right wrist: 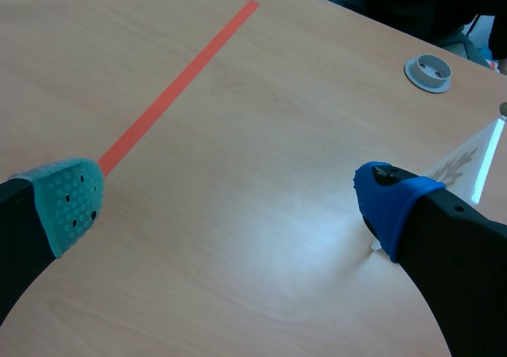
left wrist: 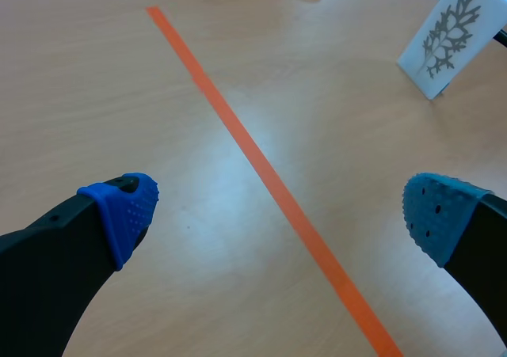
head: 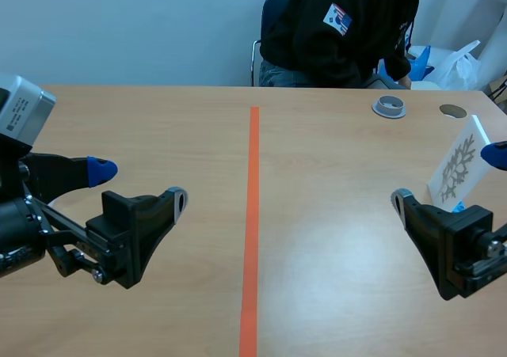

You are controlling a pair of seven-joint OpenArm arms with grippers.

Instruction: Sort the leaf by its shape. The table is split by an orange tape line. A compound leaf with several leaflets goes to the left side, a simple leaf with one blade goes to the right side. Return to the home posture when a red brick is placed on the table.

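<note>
A white card printed with a grey, many-lobed leaf (head: 458, 167) stands tilted on the table's right side, well right of the orange tape line (head: 252, 214). In the left wrist view the leaf card (left wrist: 447, 32) is far ahead, across the tape line (left wrist: 261, 167). My right gripper (head: 447, 176) is open low by the card, which shows just beyond its blue-padded finger (right wrist: 392, 203) as a partly hidden leaf card (right wrist: 467, 163). My left gripper (head: 140, 185) hangs open over the left half, nothing between its fingers.
A grey ring (head: 389, 106) and a grey disc (head: 452, 111) lie at the far right of the table. A person in a dark top (head: 341, 32) sits across the far edge, with white bags (head: 459, 60) beside them.
</note>
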